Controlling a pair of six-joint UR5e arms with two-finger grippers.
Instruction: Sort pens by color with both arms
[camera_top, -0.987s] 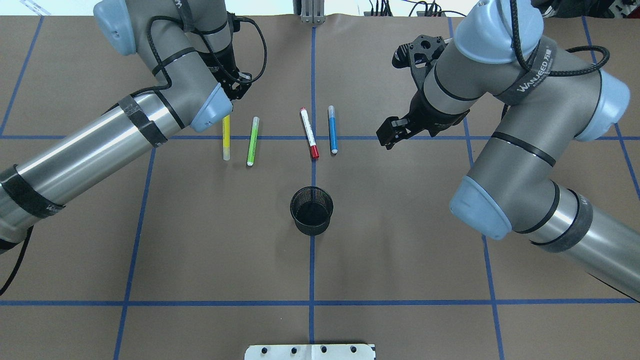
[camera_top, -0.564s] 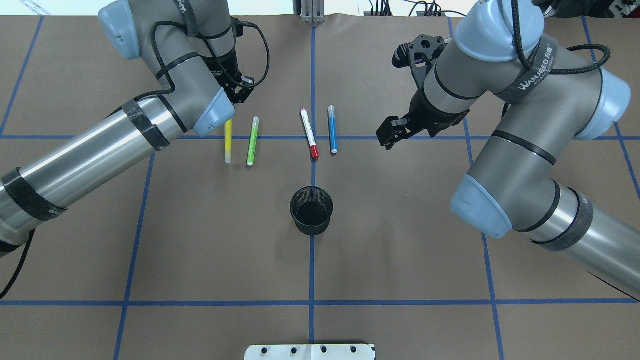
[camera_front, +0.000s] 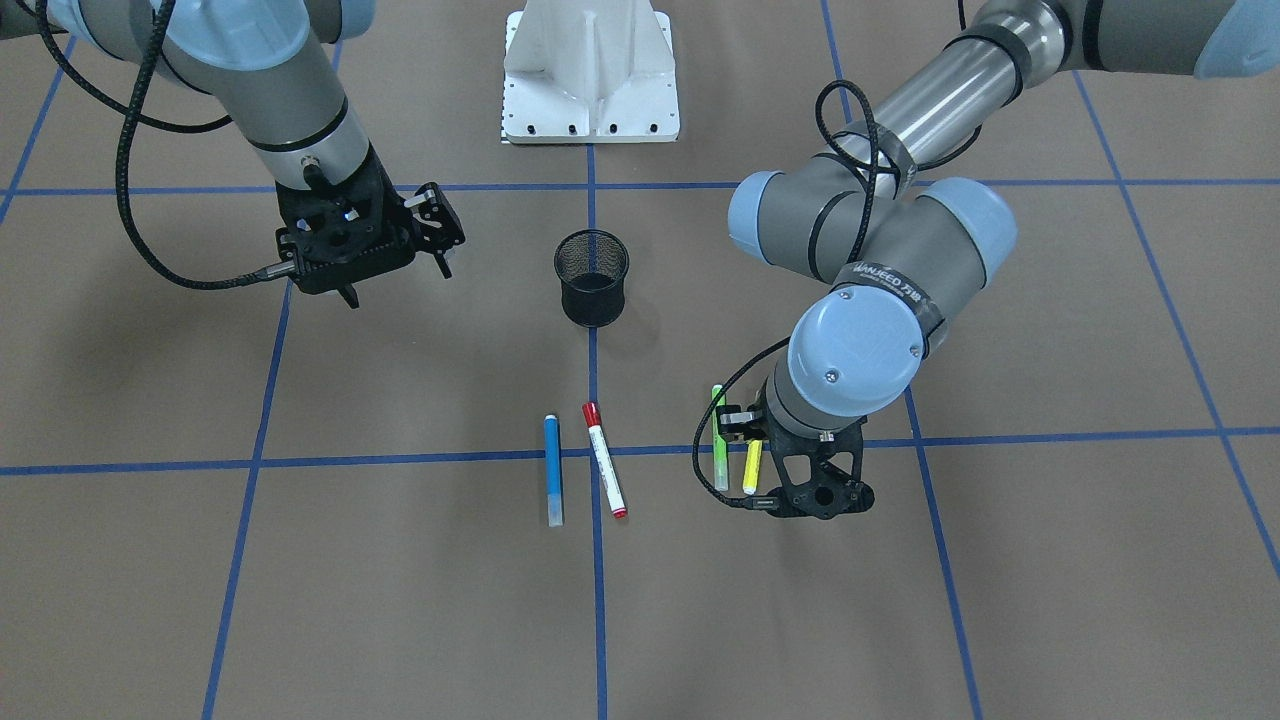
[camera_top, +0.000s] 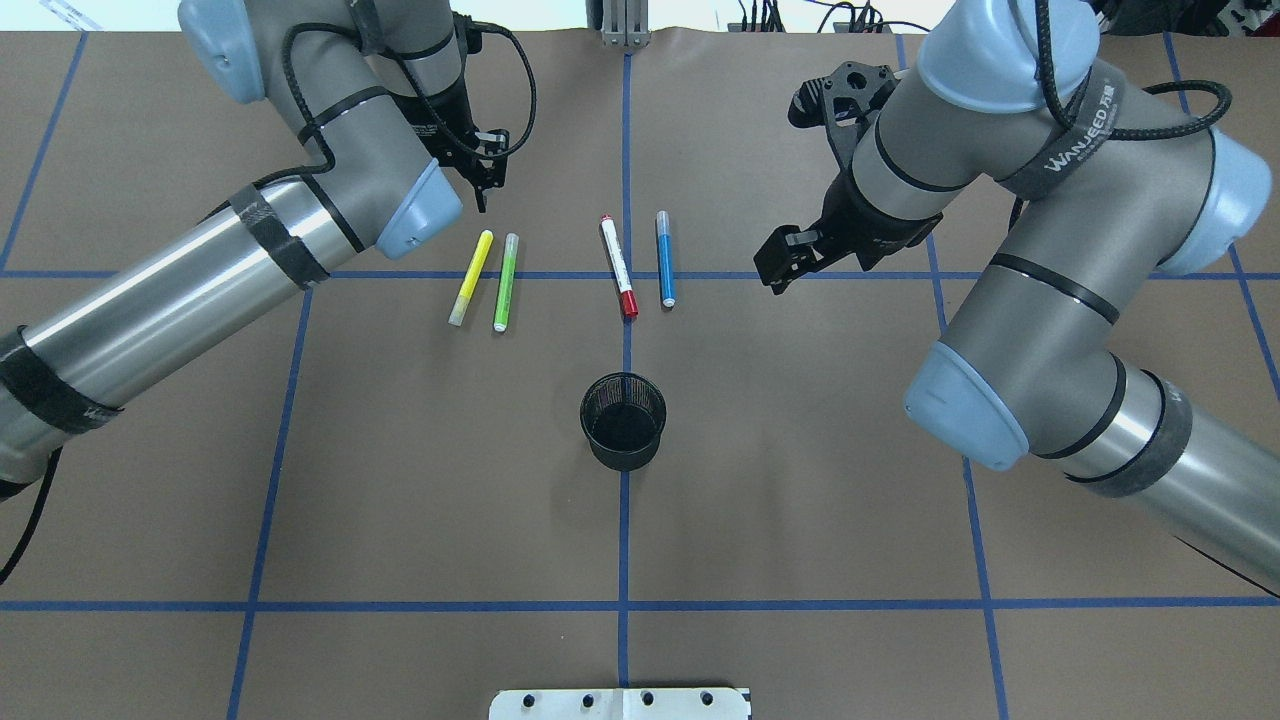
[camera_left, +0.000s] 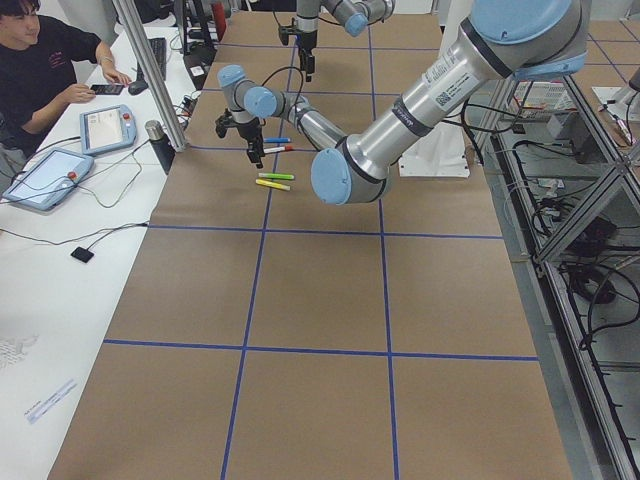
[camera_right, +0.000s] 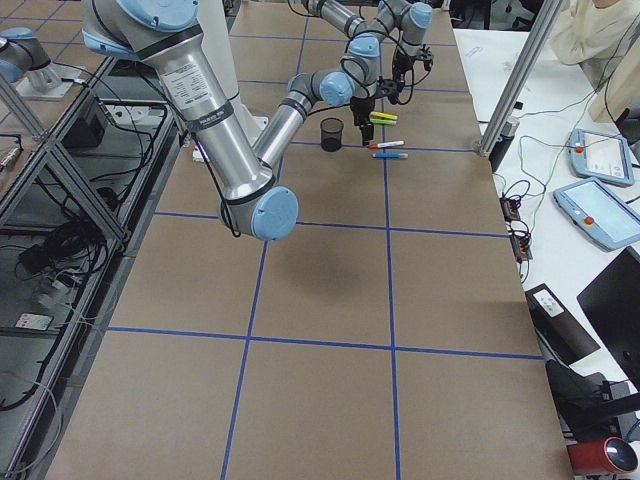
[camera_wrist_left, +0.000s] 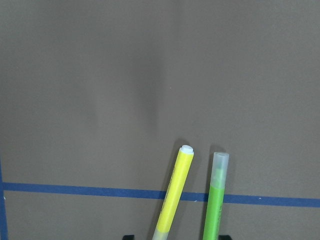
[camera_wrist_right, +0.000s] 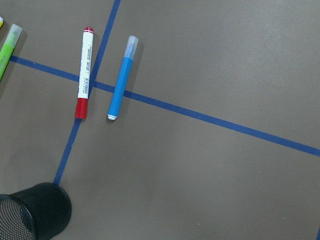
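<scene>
Right fingers (camera_top: 772, 268) gape empty, left fingers (camera_top: 483, 190) I cannot read, and the slim yellow marker pen (camera_top: 470, 277) lies angled so near the green marker pen (camera_top: 506, 282) that one grab may knock both.

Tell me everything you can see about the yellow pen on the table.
The yellow pen is slim and plastic-looking, with a pale see-through cap at one end and a whitish plug at the other. It lies flat on the brown table across a blue tape line, tilted so its plug end leans toward the green pen beside it, not touching it.
</scene>
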